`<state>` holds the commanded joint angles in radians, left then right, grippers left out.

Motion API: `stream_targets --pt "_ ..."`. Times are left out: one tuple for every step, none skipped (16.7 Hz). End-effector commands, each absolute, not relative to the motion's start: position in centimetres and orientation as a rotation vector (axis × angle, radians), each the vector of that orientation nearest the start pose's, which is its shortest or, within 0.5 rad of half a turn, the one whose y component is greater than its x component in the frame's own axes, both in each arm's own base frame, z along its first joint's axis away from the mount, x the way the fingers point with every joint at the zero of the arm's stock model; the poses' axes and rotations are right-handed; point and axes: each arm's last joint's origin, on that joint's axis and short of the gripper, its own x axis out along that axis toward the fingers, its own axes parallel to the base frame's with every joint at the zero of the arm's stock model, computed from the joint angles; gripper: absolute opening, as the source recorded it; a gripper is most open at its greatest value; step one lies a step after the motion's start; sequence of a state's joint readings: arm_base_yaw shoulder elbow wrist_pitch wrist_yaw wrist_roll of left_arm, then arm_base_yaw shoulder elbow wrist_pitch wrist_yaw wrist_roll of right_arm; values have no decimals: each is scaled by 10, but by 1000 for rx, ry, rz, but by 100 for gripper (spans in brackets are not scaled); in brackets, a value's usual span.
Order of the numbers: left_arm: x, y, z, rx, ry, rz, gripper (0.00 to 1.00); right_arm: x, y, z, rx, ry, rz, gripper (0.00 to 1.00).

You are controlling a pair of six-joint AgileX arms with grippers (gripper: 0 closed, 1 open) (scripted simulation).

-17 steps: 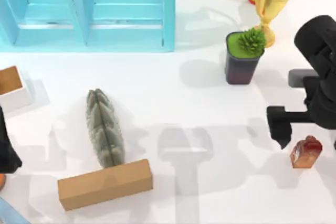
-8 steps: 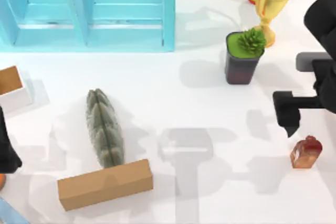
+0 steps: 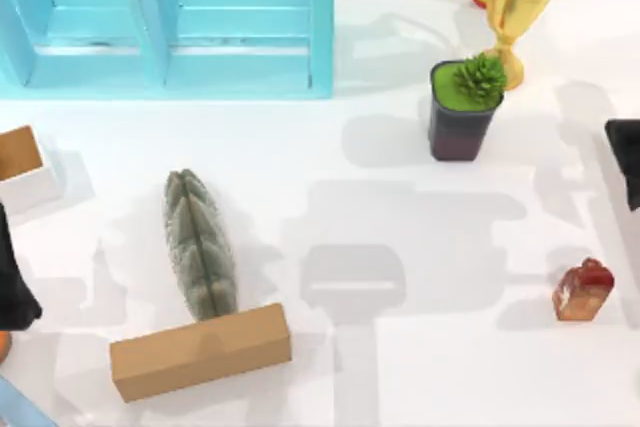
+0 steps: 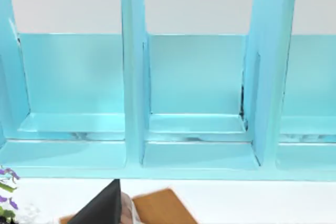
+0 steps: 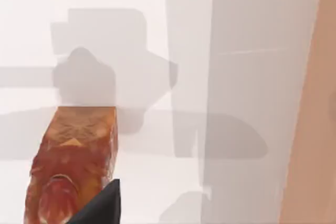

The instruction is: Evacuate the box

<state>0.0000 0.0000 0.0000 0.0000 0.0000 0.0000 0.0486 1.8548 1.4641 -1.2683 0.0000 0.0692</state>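
Near edge first: closed cardboard block [image 3: 200, 350] lower left of the top view, with the grey-green ribbed cactus-like piece [image 3: 200, 242] lying flat, its near end touching the block.

Left gripper [image 3: 12, 287] sits at the left edge, mid-low. Can't tell if it's released or clenched.

Red-brown bottle-like piece [image 3: 583, 290] stands on bare table at lower right. In the right wrist view the same piece [image 5: 73, 161] is close below the camera.

Task item as I read it: the small open white box [image 3: 22, 165] with a brown floor, at the left edge just above the left gripper, partly cut off by the frame. The visible part looks empty. The left wrist view has a brown panel [image 4: 163, 205] at its bottom edge, possibly that box, not sure.

Right gripper [image 3: 627, 159] is at the right edge, mid-height, above the red piece and apart from it. Released or clenched, can't tell.

Far side: potted plant [image 3: 462, 107], gold trophy [image 3: 520, 7], blue shelf [image 3: 170, 22].

Doing it well, my read:
- Use the left arm, it's the one near the box.
- Confirm what's left inside before descending.
- Come straight down inside the walls, lift vertically, don't drag the box.
- Drop items on bare table, clear of the cactus and block.
- Keep the right arm parked.
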Motion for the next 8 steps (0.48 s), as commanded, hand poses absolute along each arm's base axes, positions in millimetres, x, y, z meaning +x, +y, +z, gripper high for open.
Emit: stream_targets --pt "106 -1 160 0 0 0 100 348 -2 219 17 1671 -20 100" --pt "106 -1 160 0 0 0 100 354 -26 222 29 1677 -24 100" --pt "106 -1 160 0 0 0 100 359 -53 226 41 1673 -24 100" --pt "106 -1 160 0 0 0 100 362 -80 231 48 1661 -21 100" --pt "106 -1 160 0 0 0 100 363 -105 236 50 1645 -17 100" --pt "106 -1 160 0 0 0 100 362 -125 242 49 1625 -14 100" --pt "106 -1 160 0 0 0 100 361 -142 247 47 1606 -15 100" --pt "106 -1 160 0 0 0 100 359 -154 253 42 1589 -17 100"
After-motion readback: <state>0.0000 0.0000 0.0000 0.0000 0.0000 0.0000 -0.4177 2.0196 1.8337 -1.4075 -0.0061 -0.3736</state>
